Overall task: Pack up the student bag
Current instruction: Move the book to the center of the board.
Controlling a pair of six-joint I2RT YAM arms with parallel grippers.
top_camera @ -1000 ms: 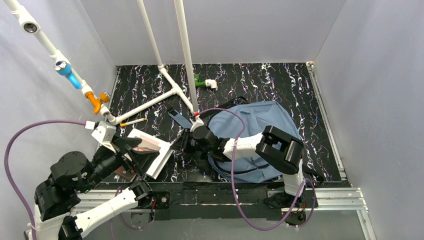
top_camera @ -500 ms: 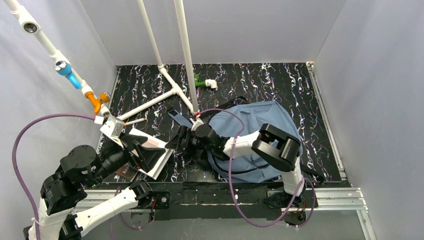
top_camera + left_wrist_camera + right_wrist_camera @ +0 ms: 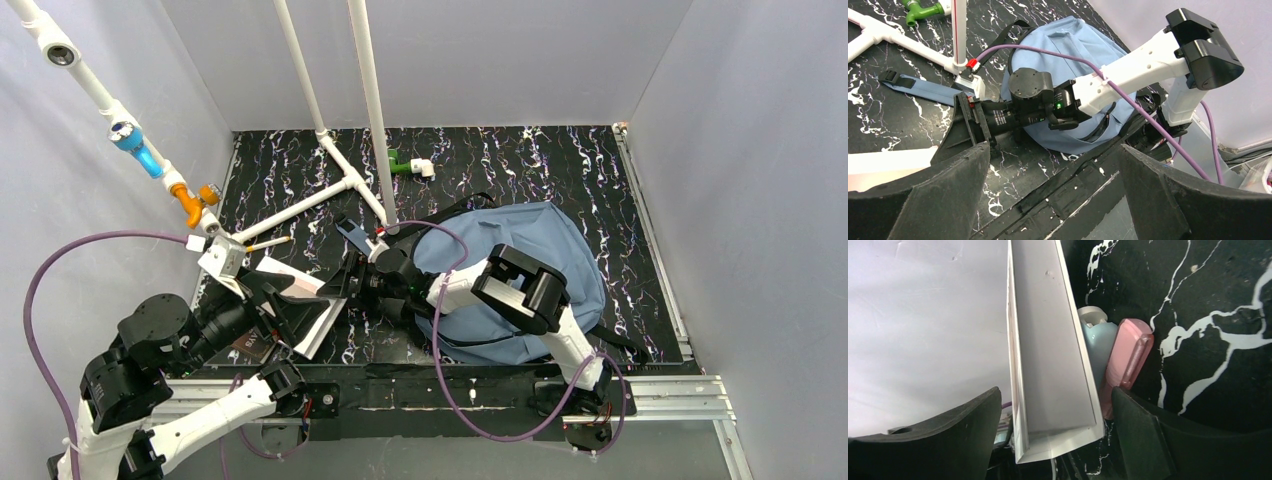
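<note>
Student bag (image 3: 540, 240) is laid flat behind the right pincer (image 3: 1055, 390), its contents unseen. That pincer is spread wide, with a white book (image 3: 1048, 340) between its fingers, unclamped. The left pincer (image 3: 1053, 147) is held wide open and empty. Packing is judged barely begun.

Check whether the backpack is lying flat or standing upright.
Lying flat: the student bag sprawls across the table, one strap stretched out beside it.

White links (image 3: 1128, 85), black joints (image 3: 1030, 87) (purple cables (image 3: 450, 370)); matte-black right pincer (image 3: 1054, 410).
</note>
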